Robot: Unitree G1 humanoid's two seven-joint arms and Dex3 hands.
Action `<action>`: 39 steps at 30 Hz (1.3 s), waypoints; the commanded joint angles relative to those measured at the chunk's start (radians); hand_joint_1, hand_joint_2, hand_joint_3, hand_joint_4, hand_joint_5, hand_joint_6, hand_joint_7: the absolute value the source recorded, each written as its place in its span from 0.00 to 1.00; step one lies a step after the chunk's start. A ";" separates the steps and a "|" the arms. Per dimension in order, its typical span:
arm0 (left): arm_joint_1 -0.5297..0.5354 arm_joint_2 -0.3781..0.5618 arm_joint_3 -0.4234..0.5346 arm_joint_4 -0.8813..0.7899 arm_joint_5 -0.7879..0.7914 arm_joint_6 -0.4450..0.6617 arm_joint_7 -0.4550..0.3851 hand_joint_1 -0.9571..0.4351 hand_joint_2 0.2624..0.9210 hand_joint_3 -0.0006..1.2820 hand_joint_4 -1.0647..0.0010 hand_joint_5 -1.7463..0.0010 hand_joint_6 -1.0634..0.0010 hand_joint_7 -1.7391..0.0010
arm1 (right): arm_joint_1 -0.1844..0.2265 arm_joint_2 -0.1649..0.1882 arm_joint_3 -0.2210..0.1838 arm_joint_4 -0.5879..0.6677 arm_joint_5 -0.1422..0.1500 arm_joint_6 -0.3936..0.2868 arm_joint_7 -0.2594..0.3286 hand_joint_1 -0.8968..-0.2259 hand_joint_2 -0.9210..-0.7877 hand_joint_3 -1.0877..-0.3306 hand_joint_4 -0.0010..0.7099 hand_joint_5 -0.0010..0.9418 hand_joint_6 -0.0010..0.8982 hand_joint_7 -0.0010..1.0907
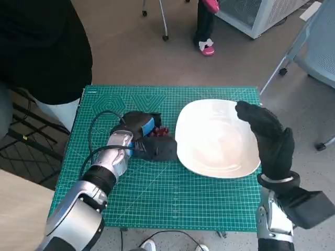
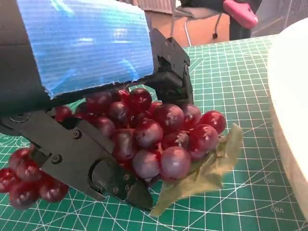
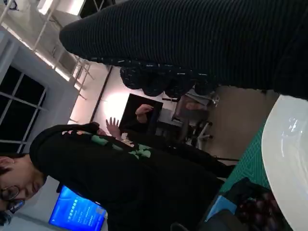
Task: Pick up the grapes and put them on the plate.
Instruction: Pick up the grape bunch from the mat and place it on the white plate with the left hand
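Note:
A bunch of dark red grapes (image 2: 154, 132) with a green leaf (image 2: 211, 168) lies on the green cutting mat, just left of the white plate (image 1: 217, 138). My left hand (image 1: 144, 137) is down over the bunch (image 1: 158, 132), and its black fingers (image 2: 82, 159) close around the grapes from both sides while they rest on the mat. My right hand (image 1: 268, 137) hovers over the plate's right rim, fingers together and holding nothing. The right wrist view shows the plate's edge (image 3: 284, 159) and the grapes (image 3: 257, 209) beyond it.
The green mat (image 1: 157, 198) covers the small table. A person in black (image 1: 42, 47) stands at the table's far left corner. Chair legs, another person's pink shoe (image 1: 207, 48) and a white unit are on the floor beyond.

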 commanded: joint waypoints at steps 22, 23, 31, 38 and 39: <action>0.026 -0.015 0.008 0.047 -0.029 0.006 0.003 0.69 1.00 0.20 0.56 0.15 0.58 0.28 | -0.004 -0.008 -0.012 0.016 0.003 0.012 0.017 0.43 0.00 0.29 0.57 0.00 0.05 0.39; 0.026 -0.015 0.008 0.047 -0.029 0.005 0.004 0.69 1.00 0.20 0.56 0.15 0.58 0.28 | -0.004 -0.008 -0.012 0.015 0.003 0.012 0.018 0.43 0.00 0.29 0.57 0.00 0.05 0.39; 0.021 -0.010 0.013 0.043 -0.033 0.000 -0.004 0.69 1.00 0.19 0.56 0.15 0.56 0.29 | -0.006 -0.009 -0.013 0.019 0.002 0.009 0.021 0.43 0.00 0.29 0.57 0.00 0.05 0.39; 0.008 -0.003 0.021 0.023 -0.041 0.010 -0.021 0.69 1.00 0.18 0.55 0.15 0.55 0.30 | -0.008 -0.008 -0.013 0.021 0.001 0.008 0.022 0.43 0.00 0.29 0.57 0.00 0.05 0.38; 0.006 -0.001 0.022 0.017 -0.042 0.011 -0.023 0.69 1.00 0.18 0.55 0.15 0.55 0.30 | -0.008 -0.008 -0.013 0.020 0.000 0.008 0.021 0.43 0.00 0.29 0.57 0.00 0.05 0.38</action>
